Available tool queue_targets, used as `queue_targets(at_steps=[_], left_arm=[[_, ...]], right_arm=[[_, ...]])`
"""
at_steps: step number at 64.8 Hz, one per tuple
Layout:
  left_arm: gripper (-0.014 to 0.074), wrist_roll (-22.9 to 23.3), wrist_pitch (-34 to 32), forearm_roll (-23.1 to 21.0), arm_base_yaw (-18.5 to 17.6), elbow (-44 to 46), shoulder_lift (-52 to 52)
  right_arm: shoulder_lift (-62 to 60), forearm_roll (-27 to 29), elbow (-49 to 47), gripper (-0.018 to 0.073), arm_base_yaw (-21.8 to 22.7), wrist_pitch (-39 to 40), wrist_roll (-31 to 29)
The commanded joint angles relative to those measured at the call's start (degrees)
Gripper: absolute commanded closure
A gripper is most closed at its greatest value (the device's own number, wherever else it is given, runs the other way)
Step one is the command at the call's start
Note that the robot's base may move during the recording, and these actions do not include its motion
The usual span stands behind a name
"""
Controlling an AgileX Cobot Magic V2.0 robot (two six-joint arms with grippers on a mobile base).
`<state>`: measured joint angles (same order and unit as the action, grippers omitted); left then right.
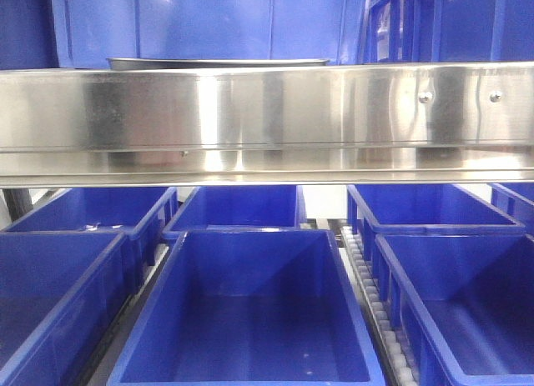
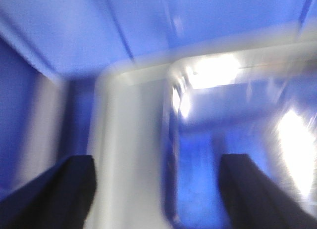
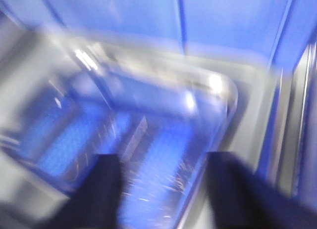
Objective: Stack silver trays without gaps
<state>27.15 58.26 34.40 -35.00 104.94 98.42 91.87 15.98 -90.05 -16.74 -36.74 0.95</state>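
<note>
**Trays seen clearly only from the wrists; the rail hides them from the front**

Nearest in the front view lie the blue plastic bins (image 1: 250, 319), open and set in rows under the brushed-steel rail (image 1: 267, 119). Between two of the bins, below the rail, runs a strip of white rollers (image 1: 371, 298). The rail crosses the whole width and blocks nearly everything behind it. Just above its top edge only a thin grey rim of a silver tray (image 1: 217, 62) shows, with tall blue containers (image 1: 209, 19) behind it. Neither arm appears in this view.

The wrist views show what the rail hides, though both are badly blurred. In the left wrist view, the left gripper (image 2: 156, 194) has its two dark fingers (image 2: 74, 189) spread wide apart, holding nothing. One finger sits over a pale surface (image 2: 129, 155) and the other over the tray's basin. The rounded corner of a silver tray (image 2: 198, 90) lies ahead, its floor mirroring blue, with a blue wall (image 2: 148, 26) beyond it.

In the right wrist view, the right gripper (image 3: 161, 189) is likewise spread, its fingers (image 3: 104, 189) apart and empty above the basin of a silver tray (image 3: 163, 135). That tray's rounded corner lies ahead to the right, and a blue wall (image 3: 223, 21) rises behind. Whether more than one tray lies nested there cannot be told through the blur.
</note>
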Motion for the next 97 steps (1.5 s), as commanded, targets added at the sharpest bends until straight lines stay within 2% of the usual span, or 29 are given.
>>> queue_targets(at_steps=[1,7,9,13,24,36,43,53,65,76,97], left_arm=[[0.0364,0.3,-0.5,0.3,-0.2,0.3,-5.4],[0.0579,0.3,-1.8,0.3,-0.2,0.3,-10.4],[0.0640,0.3,-2.4,0.0,-0.2,0.3,-12.3],[0.0595,0.1,-4.1,-0.6,-0.2,0.2,-15.7],[0.0592,0.0,-14.4,-0.6,-0.3,-6.0,-27.4],[0.0594,-0.1,-25.6,-0.2,-0.3,-26.0,-45.6],[0.0594,-0.1,-31.5,-0.1,-0.3,-40.3,-57.9],[0.0594,-0.1,-32.3,-0.6,-0.3,-56.4,-73.1],[0.0594,0.5,-32.4,-0.8,-0.3,-68.1,-85.6],[0.0594,0.5,-32.4,-0.8,-0.3,-70.9,-91.9],[0.0594,0.5,-32.2,0.9,-0.3,-71.0,-94.3]], right_arm=[[-4.9,-2.4,-0.6,0.0494,0.0,1.8,-0.5],[-10.0,-5.7,-0.5,0.0648,0.0,2.0,-0.5],[-11.4,-6.3,-0.2,0.0654,0.0,2.0,-0.5],[-15.5,-7.3,1.3,0.0634,0.0,2.5,-1.0],[-27.3,-7.9,10.4,0.0638,0.0,7.3,-3.0],[-46.1,-8.1,28.8,0.0638,0.0,17.4,-3.0],[-56.8,-8.1,38.9,0.0638,0.0,19.2,-3.0],[-69.2,-8.1,49.4,0.0638,0.0,19.2,-3.0],[-79.9,-8.1,57.1,0.0638,0.0,18.7,-3.0],[-84.5,-8.1,58.6,0.0638,0.0,14.0,-3.0],[-84.8,-7.8,58.6,0.0638,0.0,14.5,-3.0]])
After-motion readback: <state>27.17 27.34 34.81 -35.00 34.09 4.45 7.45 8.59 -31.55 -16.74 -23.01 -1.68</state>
